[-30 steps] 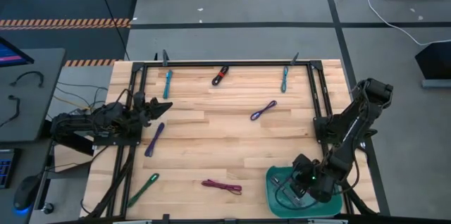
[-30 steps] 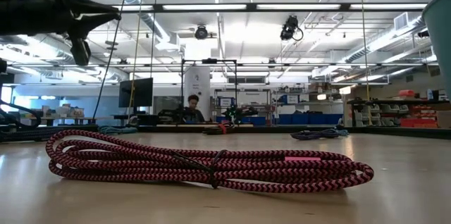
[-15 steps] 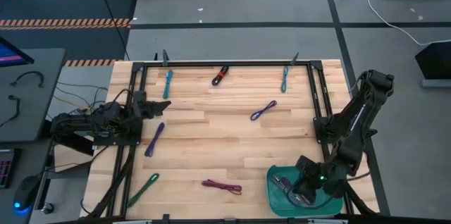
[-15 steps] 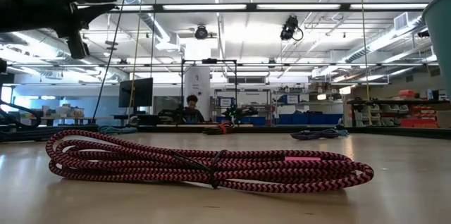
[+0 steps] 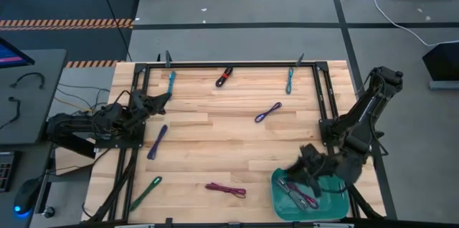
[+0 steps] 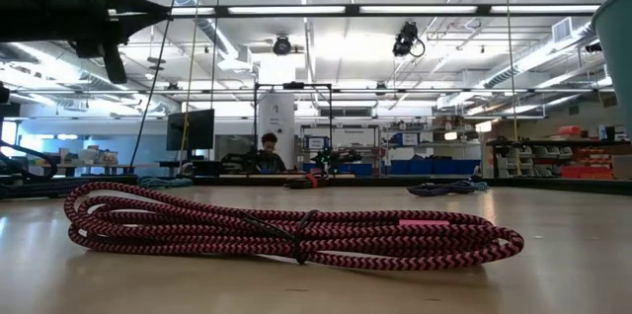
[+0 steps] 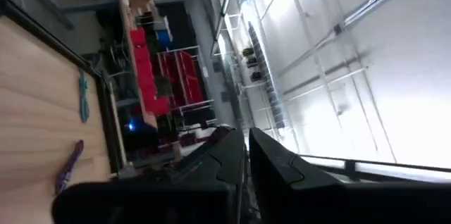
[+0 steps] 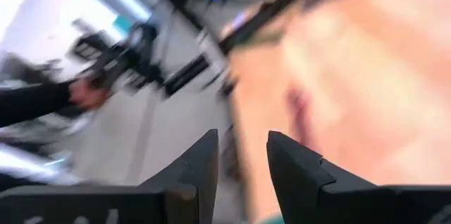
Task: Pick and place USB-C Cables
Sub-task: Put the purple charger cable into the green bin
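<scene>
Several bundled cables lie flat on the wooden table: teal, red-black, a second teal, purple, a second purple, green and magenta, which fills the foreground of the low view. More cables lie in the teal tray at the near right. My right gripper hovers over the tray's far left rim, open and empty. My left gripper is raised at the table's left side, shut and empty.
A black frame runs around the table along its far, left and right sides. The middle of the table between the cables is bare wood. A person sits far off in the room behind.
My right gripper has come up out of the teal tray and gone toward the table's far edge, uncovering the cables lying in it. My left gripper has swung a little toward the far edge and tipped upward.
</scene>
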